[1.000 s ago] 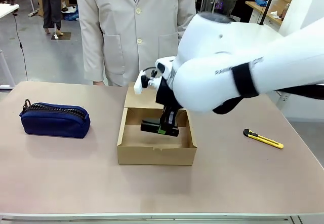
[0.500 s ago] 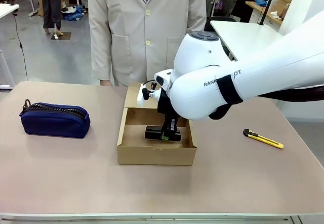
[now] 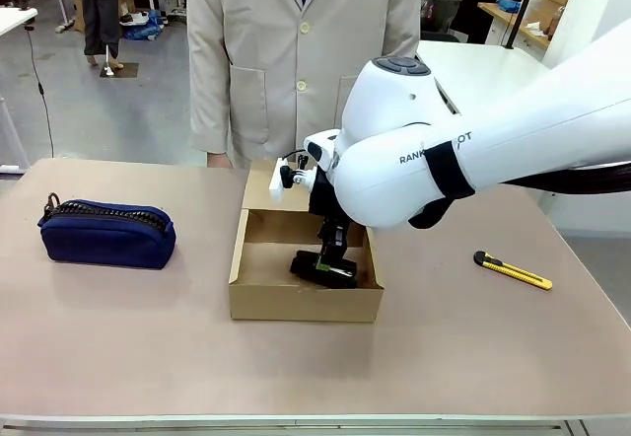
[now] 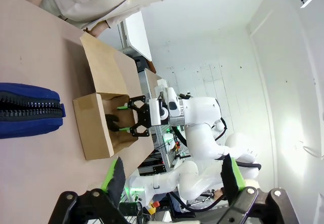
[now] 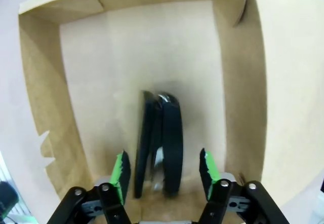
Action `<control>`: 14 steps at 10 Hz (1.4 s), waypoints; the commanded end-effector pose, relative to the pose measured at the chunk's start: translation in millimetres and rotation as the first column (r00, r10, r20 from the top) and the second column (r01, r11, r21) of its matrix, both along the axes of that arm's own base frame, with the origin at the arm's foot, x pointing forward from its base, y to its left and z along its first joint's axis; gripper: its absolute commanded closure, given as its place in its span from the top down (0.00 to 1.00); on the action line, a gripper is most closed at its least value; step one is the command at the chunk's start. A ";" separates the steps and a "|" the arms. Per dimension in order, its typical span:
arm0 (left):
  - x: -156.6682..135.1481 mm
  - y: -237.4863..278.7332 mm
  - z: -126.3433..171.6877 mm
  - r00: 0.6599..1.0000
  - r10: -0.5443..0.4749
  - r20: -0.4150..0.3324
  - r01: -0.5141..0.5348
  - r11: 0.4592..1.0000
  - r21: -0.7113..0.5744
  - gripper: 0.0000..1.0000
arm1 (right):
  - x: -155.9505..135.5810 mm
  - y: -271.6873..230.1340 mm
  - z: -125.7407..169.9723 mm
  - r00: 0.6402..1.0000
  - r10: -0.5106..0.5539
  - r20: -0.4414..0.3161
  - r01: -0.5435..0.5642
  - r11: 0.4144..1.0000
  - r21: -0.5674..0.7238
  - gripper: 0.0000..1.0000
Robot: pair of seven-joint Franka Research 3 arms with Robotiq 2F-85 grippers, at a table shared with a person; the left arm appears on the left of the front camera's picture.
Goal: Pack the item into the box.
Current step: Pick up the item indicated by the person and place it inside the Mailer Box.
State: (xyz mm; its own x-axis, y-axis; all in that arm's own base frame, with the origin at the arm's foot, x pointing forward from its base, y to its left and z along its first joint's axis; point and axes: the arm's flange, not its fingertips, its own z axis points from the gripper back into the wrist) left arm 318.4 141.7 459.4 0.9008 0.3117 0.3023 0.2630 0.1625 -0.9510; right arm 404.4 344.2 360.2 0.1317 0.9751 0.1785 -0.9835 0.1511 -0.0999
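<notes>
Firstly, front view: the right arm reaches across the middle and down into the open box (image 3: 306,304), which sits at the centre of the tabletop (image 3: 148,342). The right gripper (image 3: 331,264) points downward inside the box, directly over the black stapler (image 3: 314,267). The stapler lies on the box floor, toward the right wall. From this angle, contact between the pads and the stapler cannot be determined. The flap lid (image 3: 260,185) stands open at the far side, toward the person (image 3: 296,61) in a beige coat. A navy pouch (image 3: 106,231) lies well apart on the left. A yellow-and-black utility knife (image 3: 513,270) lies on the right.

Left wrist view: the left gripper (image 4: 171,177) is held clear of the tabletop with its jaws spread wide and nothing between them. Farther off, the pouch and the box are visible, with the right gripper lowered into the box. A dark shape between its green pads is probably the stapler.

Right wrist view: the stapler rests flat on the cardboard floor, running lengthwise away from the camera. The right gripper's jaws stand apart, one pad on each side of the stapler. A visible gap separates each pad from the stapler, so it is not gripped.
</notes>
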 end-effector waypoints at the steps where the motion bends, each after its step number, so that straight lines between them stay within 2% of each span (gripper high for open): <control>1: -0.5 -1.8 2.2 1.000 0.001 0.027 0.000 1.000 -0.015 1.00 | -0.8 -4.2 4.7 0.999 0.014 0.031 -0.015 1.000 0.019 1.00; 6: -0.5 -1.8 2.2 1.000 0.001 0.027 0.000 1.000 -0.015 1.00 | -0.7 -6.9 12.0 0.999 0.000 0.043 -0.002 0.999 0.035 1.00; 8: -0.5 -1.8 2.2 1.000 0.001 0.027 0.000 1.000 -0.015 1.00 | -4.9 -13.1 24.4 0.996 -0.005 0.086 0.002 0.999 0.038 1.00; 9: -0.5 -1.8 2.2 1.000 0.001 0.027 0.000 1.000 -0.015 1.00 | -10.3 -25.6 42.6 0.999 -0.023 0.032 0.020 0.996 0.081 1.00; 10: -0.5 -1.8 2.2 1.000 0.001 0.027 0.000 1.000 -0.015 1.00 | -13.6 -54.0 70.6 0.989 -0.101 -0.108 0.119 0.976 0.180 1.00; 11: -0.5 -1.8 2.2 1.000 0.001 0.027 0.000 1.000 -0.015 1.00 | -16.1 -96.1 99.3 0.953 -0.181 -0.244 0.250 0.924 0.289 1.00; 12: -0.5 -1.8 2.2 1.000 0.001 0.027 0.000 1.000 -0.015 1.00 | -23.0 -144.8 120.9 0.886 -0.215 -0.411 0.403 0.795 0.453 1.00; 13: -0.5 -1.8 2.2 1.000 0.001 0.027 0.000 1.000 -0.015 1.00 | -33.3 -179.6 125.5 0.820 -0.240 -0.520 0.540 0.624 0.564 1.00; 14: -0.5 -1.8 2.2 1.000 0.001 0.027 0.000 1.000 -0.015 1.00 | -48.1 -208.5 120.1 0.770 -0.226 -0.597 0.627 0.442 0.642 1.00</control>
State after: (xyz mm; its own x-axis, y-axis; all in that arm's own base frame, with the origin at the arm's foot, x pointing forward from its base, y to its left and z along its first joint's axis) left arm 318.2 142.0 459.8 0.9003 0.3124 0.3032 0.2636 0.1631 -0.9507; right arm 366.6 173.0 501.4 0.5216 0.6272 0.5784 -0.8498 0.3217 0.4175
